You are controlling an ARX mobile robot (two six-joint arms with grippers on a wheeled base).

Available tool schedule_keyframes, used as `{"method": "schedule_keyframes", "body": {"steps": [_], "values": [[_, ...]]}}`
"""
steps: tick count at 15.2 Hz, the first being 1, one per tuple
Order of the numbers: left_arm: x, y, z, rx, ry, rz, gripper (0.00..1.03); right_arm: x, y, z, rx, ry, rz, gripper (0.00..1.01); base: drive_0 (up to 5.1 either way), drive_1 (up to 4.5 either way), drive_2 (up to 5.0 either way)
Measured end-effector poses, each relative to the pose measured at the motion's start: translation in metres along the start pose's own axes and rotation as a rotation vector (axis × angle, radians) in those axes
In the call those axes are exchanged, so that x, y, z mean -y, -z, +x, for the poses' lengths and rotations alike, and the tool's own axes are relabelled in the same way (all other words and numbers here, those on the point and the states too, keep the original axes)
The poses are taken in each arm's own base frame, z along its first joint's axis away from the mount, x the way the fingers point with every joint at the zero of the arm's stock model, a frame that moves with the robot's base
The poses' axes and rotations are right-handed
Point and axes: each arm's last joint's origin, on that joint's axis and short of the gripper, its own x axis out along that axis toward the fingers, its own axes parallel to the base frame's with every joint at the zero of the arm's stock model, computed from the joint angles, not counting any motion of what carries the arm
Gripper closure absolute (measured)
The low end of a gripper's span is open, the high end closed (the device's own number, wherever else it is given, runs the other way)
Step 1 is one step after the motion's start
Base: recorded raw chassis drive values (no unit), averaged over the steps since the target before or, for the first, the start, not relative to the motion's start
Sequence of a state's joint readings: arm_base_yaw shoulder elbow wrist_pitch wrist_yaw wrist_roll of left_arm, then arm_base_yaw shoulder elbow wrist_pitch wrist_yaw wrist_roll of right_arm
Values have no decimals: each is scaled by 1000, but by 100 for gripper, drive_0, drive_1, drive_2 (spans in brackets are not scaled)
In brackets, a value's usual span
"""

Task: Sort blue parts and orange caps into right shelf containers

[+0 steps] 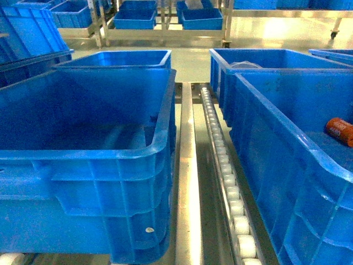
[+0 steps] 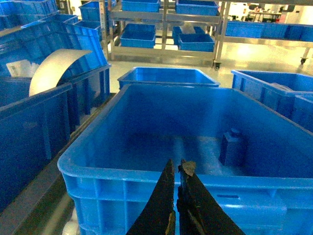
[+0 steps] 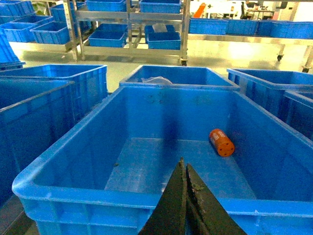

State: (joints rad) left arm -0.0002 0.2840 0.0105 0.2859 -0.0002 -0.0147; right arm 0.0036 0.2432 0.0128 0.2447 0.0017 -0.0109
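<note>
One orange cap [image 3: 221, 142] lies on its side (dotted end showing) inside the right blue crate [image 3: 146, 205].

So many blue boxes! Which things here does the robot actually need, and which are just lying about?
For the job:
- orange cap in the right crate
- blue part in the left crate
- left gripper, right gripper

Lying about:
- roller track
- far shelf crates

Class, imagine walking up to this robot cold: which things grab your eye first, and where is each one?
The lone orange cap lying on its side on the floor of the big blue crate at the right stands out most. Next, a dark blue part stands upright in the left crate. Between the crates runs a white roller track.
</note>
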Motion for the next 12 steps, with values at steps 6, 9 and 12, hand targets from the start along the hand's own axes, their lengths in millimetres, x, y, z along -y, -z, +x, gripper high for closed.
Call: {"method": "schedule_keyframes", "body": {"steps": [6, 9, 12], "values": [[0, 1, -6, -3, 0, 0, 101, 0, 1, -5, -2, 0, 0, 100, 0, 0, 0], [0, 1, -6, -2, 0, 0, 101, 0, 5, -9, -39, 0, 0, 100, 0, 0, 0], [0, 1, -7, -1, -2, 0, 101, 0, 5, -15, -34, -2, 0, 100, 0, 0, 0]]}}
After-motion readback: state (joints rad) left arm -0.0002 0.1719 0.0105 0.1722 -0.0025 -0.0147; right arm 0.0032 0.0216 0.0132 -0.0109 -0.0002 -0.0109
